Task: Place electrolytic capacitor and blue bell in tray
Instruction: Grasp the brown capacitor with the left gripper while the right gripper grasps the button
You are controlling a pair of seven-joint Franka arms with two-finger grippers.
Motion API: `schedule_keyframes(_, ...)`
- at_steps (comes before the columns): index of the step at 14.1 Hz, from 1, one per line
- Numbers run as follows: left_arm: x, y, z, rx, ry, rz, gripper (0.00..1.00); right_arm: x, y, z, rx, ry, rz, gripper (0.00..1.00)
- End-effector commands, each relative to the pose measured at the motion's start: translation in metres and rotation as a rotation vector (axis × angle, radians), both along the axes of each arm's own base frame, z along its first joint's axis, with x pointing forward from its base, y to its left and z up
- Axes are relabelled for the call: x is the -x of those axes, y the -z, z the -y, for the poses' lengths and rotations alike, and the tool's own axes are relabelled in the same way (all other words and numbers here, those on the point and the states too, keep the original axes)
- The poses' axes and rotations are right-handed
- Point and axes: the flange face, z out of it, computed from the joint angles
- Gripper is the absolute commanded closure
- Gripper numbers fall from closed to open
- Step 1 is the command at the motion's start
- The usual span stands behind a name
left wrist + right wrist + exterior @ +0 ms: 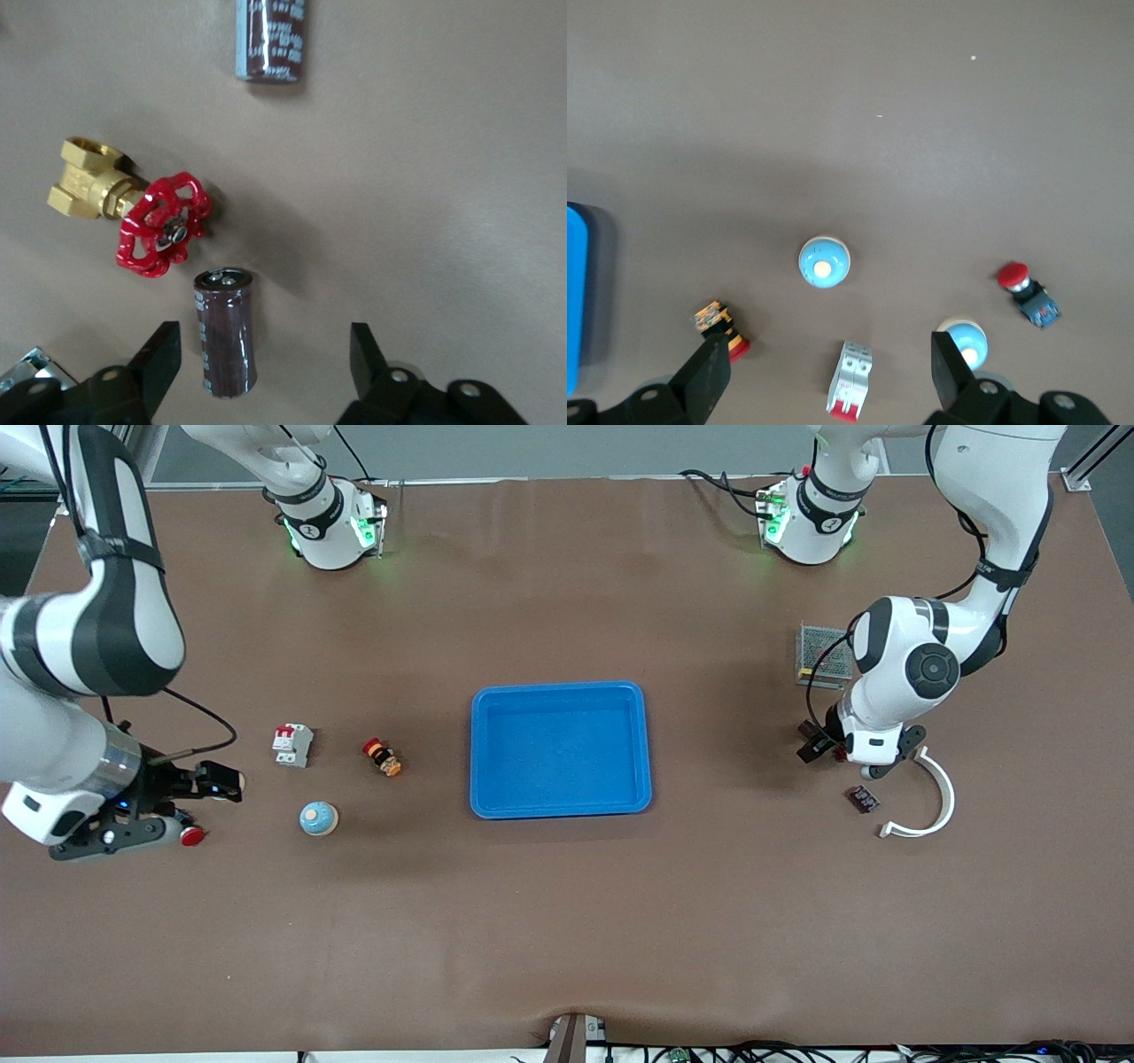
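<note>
The blue tray (pixel 560 749) lies near the middle of the tabletop (pixel 567 921) and holds nothing.

The left gripper (pixel 264 354) is low over the tabletop toward the left arm's end, between the tray and that end's edge. Its jaws stand wide apart, straddling a dark brown electrolytic capacitor (pixel 225 334) that lies on its side; one finger (pixel 159 354) is just beside the capacitor and the other stands well apart from it, so nothing is gripped. Just beside that capacitor lies a brass valve with a red handwheel (pixel 133 209). A second capacitor (pixel 862 799), also on its side, lies on the tabletop near a white curved plastic piece (pixel 930 806), nearer the front camera than the gripper. A small metal mesh box (pixel 824 655) sits closer to the robots' bases, partly hidden by the left arm.

The right gripper (pixel 831 372) moves over the tabletop near the right arm's end, jaws wide and holding nothing. The blue bell (pixel 318 817) stands on the tabletop between that gripper and the tray, well apart from the tray. A white circuit breaker (pixel 292 745) and a small red, black and orange part (pixel 382 756) lie a little farther from the front camera than the bell. A red-capped push button (pixel 1028 290) and a second pale blue round thing (pixel 962 341) lie close under the right gripper.
</note>
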Motion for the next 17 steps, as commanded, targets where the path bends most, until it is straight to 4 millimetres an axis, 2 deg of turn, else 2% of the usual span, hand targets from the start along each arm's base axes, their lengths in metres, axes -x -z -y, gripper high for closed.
schedule_keyframes(1,0.006,0.003,0.0,-0.001,-0.045,-0.007,0.13,-0.011,0.035,-0.001,-0.014,-0.055,-0.014,0.0)
schedule_keyframes(5,0.009,0.017,-0.001,-0.007,-0.083,-0.033,0.22,-0.005,0.086,0.004,-0.016,-0.135,-0.011,0.0)
schedule_keyframes(7,0.01,0.021,-0.002,-0.008,-0.089,-0.041,0.25,-0.002,0.101,0.005,-0.018,-0.167,-0.03,0.0)
schedule_keyframes(13,0.01,0.028,-0.003,-0.009,-0.092,-0.053,0.49,0.021,0.143,0.005,-0.042,-0.234,-0.109,0.0)
schedule_keyframes(16,0.008,0.026,-0.003,-0.008,-0.093,-0.047,0.78,0.023,0.159,0.002,-0.077,-0.214,-0.123,0.0)
schedule_keyframes(17,0.005,0.024,-0.002,-0.007,-0.091,-0.043,0.82,0.022,0.165,0.0,-0.077,-0.217,-0.124,0.0)
